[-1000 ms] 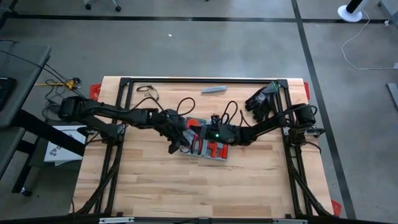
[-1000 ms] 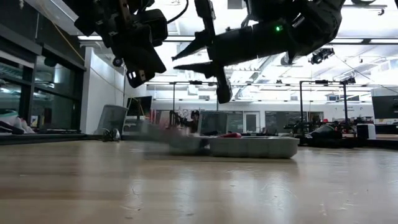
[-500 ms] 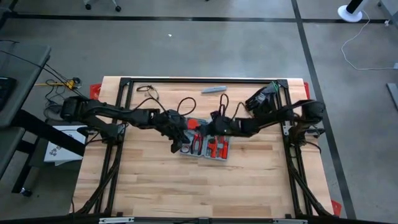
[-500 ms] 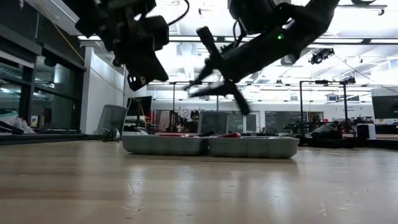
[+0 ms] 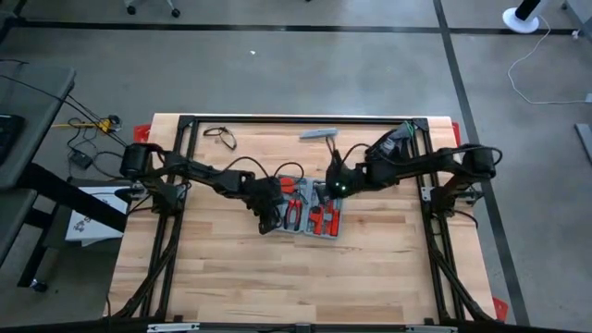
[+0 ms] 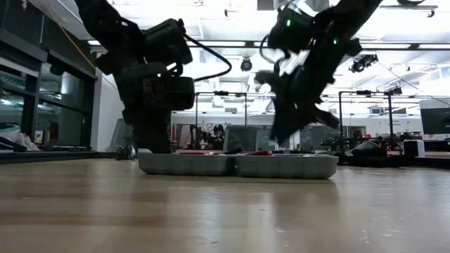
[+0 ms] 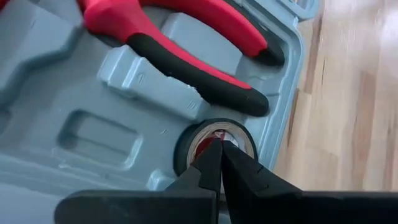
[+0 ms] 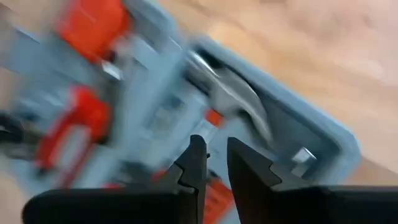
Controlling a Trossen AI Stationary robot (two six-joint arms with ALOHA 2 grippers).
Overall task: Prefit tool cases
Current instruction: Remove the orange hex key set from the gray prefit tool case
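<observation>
Wooden tabletop [image 5: 240, 268]: open grey-blue tool case [image 5: 307, 215] with red pliers [image 7: 186, 37]; left hand [image 7: 217, 149] closed, empty, over tape roll [image 7: 214, 140]; right hand [image 8: 211, 152] slightly parted, empty.

My left gripper [image 7: 219, 147] dropped from above onto the open grey-blue plastic tool case [image 5: 305, 215], tips at its tape roll [image 7: 214, 140]. My right gripper [image 5: 334, 188] swung down and to the right, over the case's right half.
</observation>
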